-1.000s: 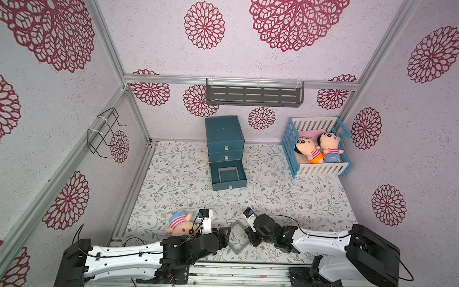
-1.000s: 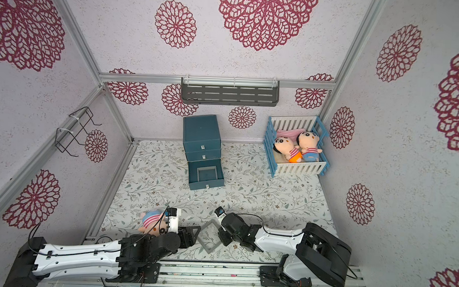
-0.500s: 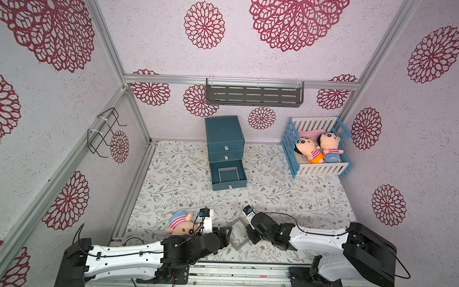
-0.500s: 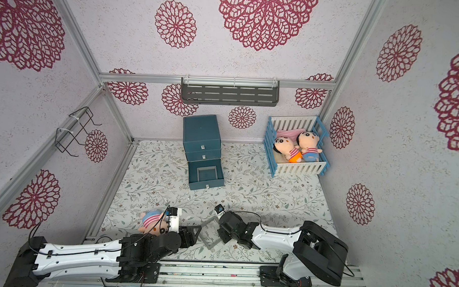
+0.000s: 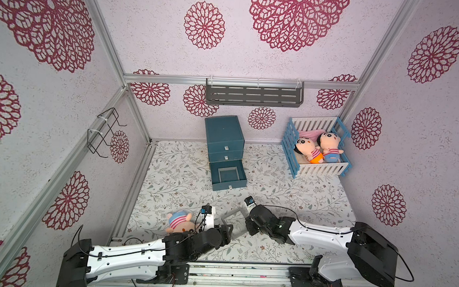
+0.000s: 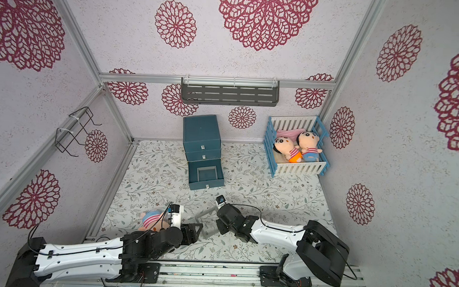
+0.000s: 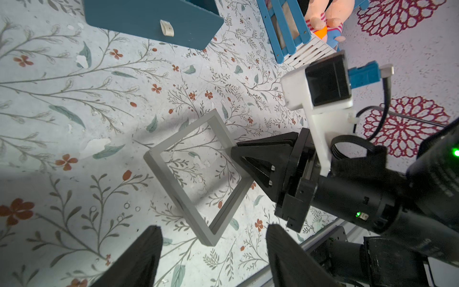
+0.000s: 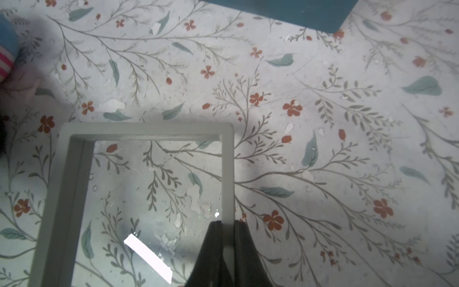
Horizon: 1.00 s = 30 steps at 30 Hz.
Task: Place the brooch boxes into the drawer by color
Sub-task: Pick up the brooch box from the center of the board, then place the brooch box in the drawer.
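Right wrist view has my right fingers (image 8: 216, 238) pinched narrow on one side rail of a grey brooch box (image 8: 227, 161), and that is my worry. A grip on a single thin rail, off to one side, could let the frame swing or slip out once I carry it. It hangs tilted over the tabletop (image 7: 74, 99) near the front edge, well apart from the drawer (image 5: 229, 185); I cannot tell whether its low corner touches down. My left fingers (image 7: 145, 251) stand wide and empty just beside that corner, and a nudge there could twist it loose. The bottom drawer is pulled out with another grey box (image 5: 228, 168) lying in it, so a crooked drop could catch the wall. The held box is a flat square grey frame, and its clear centre shows the flowered tabletop through it, with a bright glare.
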{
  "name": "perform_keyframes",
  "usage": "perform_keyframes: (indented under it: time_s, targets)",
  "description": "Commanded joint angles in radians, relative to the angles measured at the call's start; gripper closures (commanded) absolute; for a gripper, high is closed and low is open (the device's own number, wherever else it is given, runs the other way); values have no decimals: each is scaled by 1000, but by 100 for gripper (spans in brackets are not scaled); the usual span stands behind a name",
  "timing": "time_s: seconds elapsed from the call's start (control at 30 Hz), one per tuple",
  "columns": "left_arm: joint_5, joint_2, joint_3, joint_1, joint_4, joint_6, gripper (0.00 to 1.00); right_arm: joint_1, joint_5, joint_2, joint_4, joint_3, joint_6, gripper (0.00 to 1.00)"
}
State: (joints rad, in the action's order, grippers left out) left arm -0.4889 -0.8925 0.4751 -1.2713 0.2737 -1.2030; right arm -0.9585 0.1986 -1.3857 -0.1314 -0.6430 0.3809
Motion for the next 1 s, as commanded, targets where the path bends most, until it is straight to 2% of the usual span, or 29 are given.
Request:
perform_keyframes:
  time_s: [0.0,0.4,0.97]
  targets:
    - [42,-5,29,46,4,53,27,31,41,7,-50,-61,49,100]
    - [138,-31,137,257,99,156,26,101,61,-85,-191,-286,100,100]
    - [329,-71,210,585,138,287,25,213,53,-418,-378,-752,63,100]
